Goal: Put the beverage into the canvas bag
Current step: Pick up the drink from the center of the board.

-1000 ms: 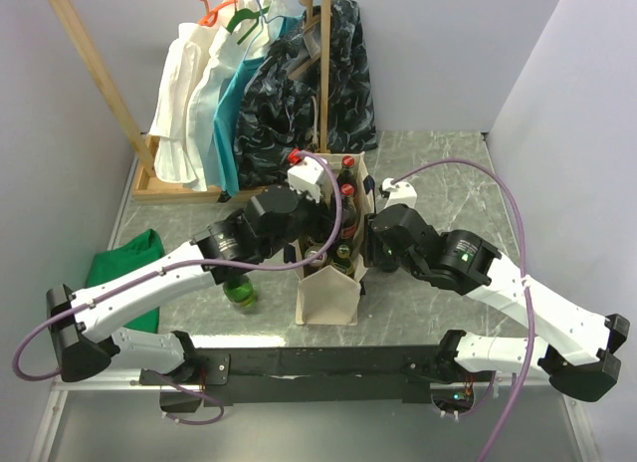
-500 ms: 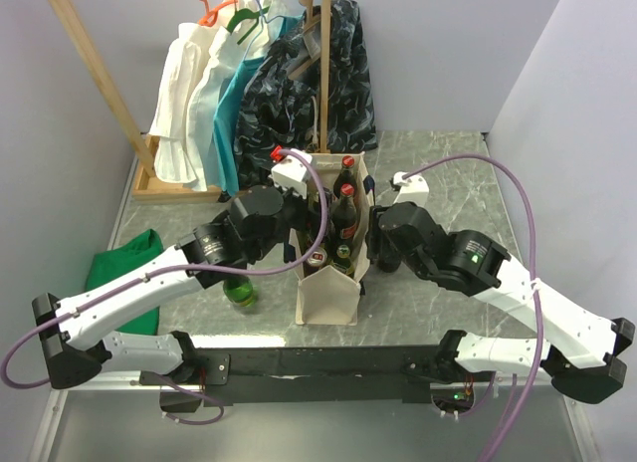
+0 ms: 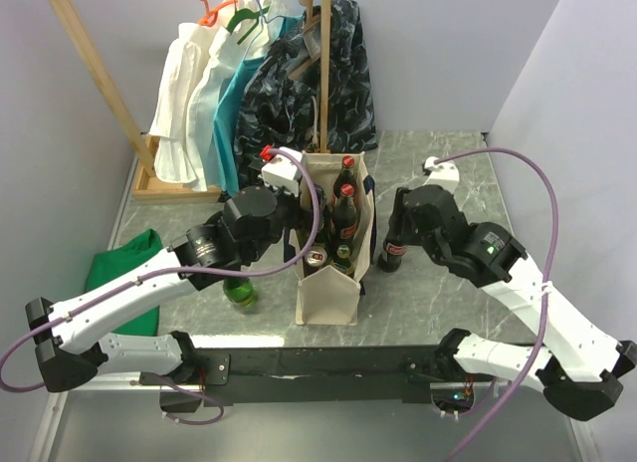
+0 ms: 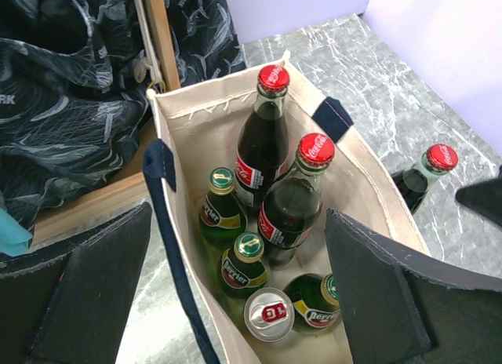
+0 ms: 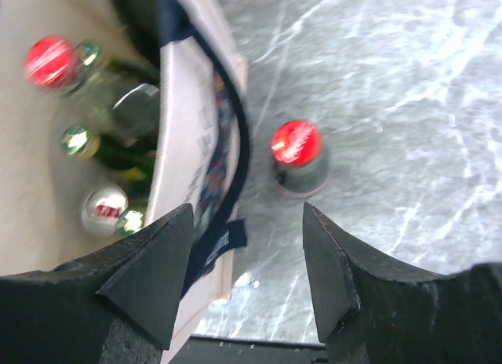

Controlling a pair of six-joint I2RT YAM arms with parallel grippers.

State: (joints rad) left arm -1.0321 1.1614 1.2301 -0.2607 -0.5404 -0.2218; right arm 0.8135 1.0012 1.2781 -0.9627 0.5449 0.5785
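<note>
The cream canvas bag [image 3: 329,295] with navy handles stands upright at the table's middle front. Inside the canvas bag [image 4: 198,114] stand two cola bottles, green bottles [image 4: 242,260] and a silver can [image 4: 268,314]. My left gripper [image 4: 235,301] hovers open above the bag's mouth and holds nothing; seen from above, the left gripper [image 3: 297,209] is at the bag's left rim. A red-capped cola bottle [image 5: 296,147] stands on the table just right of the bag. My right gripper [image 5: 247,262] is open above it, empty. A green bottle [image 3: 239,291] stands left of the bag.
A wooden clothes rack [image 3: 324,74] with white, teal and dark patterned garments stands at the back left, close behind the bag. A green cloth [image 3: 124,268] lies at the left edge. Grey walls close in both sides.
My left gripper has drawn back left from over the bag and opened fully. My right gripper has moved right, away from the bag's side, and opened wider.
</note>
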